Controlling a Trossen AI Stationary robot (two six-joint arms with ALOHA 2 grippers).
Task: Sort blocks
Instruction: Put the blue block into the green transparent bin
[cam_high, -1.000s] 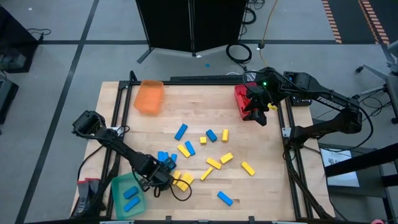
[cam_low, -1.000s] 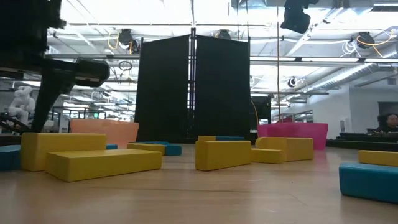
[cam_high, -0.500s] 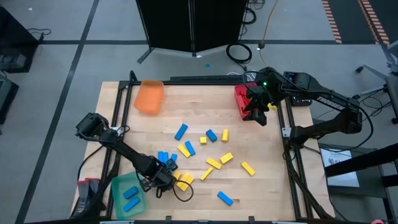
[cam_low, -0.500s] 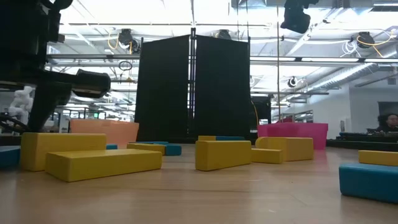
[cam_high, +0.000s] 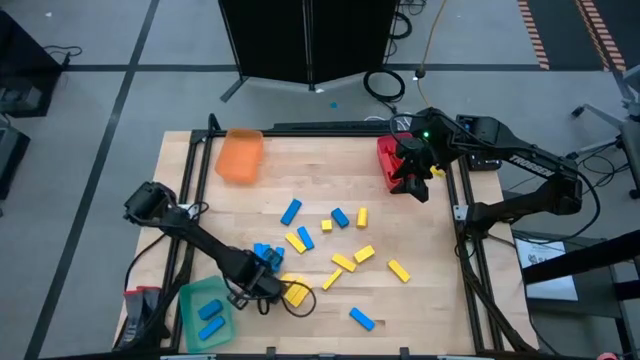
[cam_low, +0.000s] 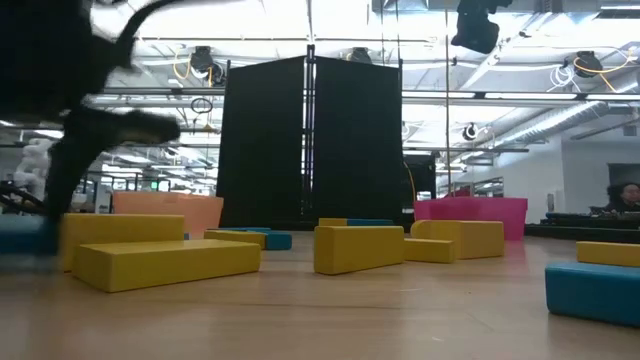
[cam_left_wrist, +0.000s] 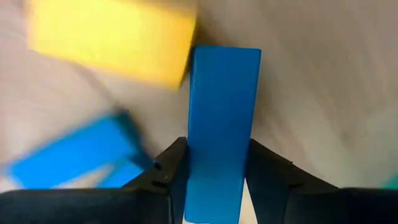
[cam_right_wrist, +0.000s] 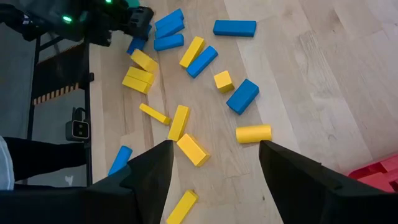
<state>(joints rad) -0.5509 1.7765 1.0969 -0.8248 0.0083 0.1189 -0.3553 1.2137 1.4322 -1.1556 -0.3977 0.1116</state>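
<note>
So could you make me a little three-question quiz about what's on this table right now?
1. True or false: the left end effector is shut on a blue block.
2. Which tray holds blue blocks? A) orange tray B) green tray C) red tray
3. Fill in: the right end effector hangs open over the table beside the ___ tray.

Key: 1 true; 2 B; 3 red.
</note>
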